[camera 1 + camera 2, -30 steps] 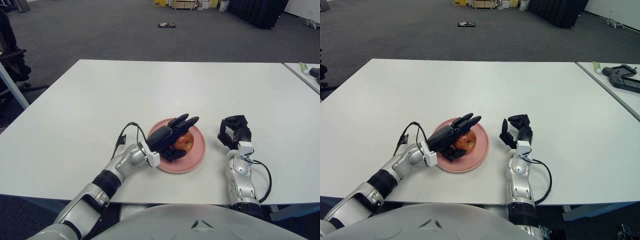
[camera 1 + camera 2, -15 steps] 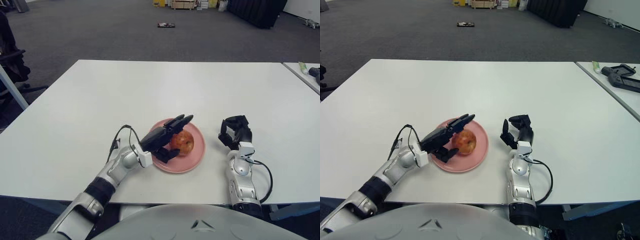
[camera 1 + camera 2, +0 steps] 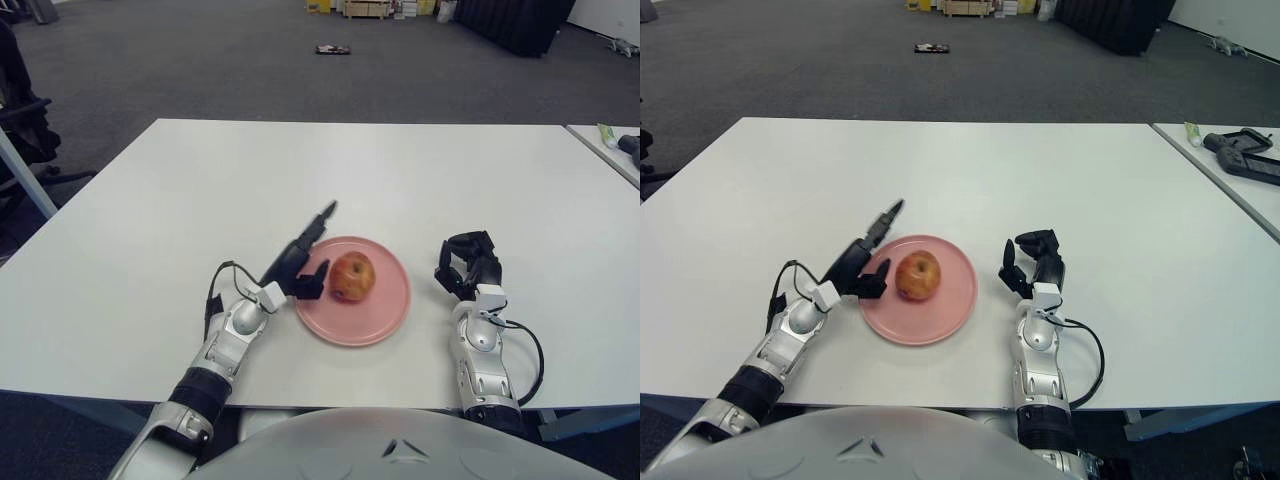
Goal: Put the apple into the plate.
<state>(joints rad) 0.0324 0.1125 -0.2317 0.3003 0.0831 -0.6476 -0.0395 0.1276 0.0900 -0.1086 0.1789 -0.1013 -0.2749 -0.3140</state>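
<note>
A red-yellow apple [image 3: 352, 276] sits upright in the pink plate [image 3: 385, 310] near the table's front middle. My left hand [image 3: 300, 256] is open just left of the plate, fingers stretched out and pointing away, thumb close to the apple but apart from it. It holds nothing. My right hand [image 3: 468, 264] is held just above the table to the right of the plate with its fingers curled and empty.
The white table [image 3: 200, 190] stretches far behind and to both sides. A second table [image 3: 1230, 150] at the far right carries a dark device [image 3: 1245, 155] and a small tube [image 3: 1192, 132]. A chair [image 3: 20, 120] stands at the far left.
My left hand has let go of the apple and drawn back left off the plate. The apple now stands uncovered in the plate. The right hand has not moved.
</note>
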